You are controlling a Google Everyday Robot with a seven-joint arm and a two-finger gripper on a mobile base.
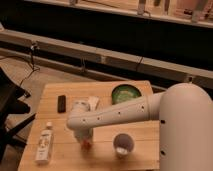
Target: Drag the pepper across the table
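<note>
One gripper [85, 141] presses down on the pepper [87, 145] at the desk's [145, 131] near edge, positioned for dragging; its grip cannot be told.

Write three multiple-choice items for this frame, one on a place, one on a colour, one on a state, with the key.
1. Where is the hand?
A. over the green bowl
B. down at the pepper, near the table's front edge
C. off the table, by the chair

2. What colour is the block at the table's far left?
A. black
B. yellow
C. white

3. How is the white bottle placed?
A. lying flat on the table
B. standing upright
C. held in the air

Answers:
1. B: the arm ends low over the pepper, a red-orange bit showing beneath it on the table.
2. A: it is a dark rectangle against the light wood.
3. A: its length rests on the planks at the front left corner.
</note>
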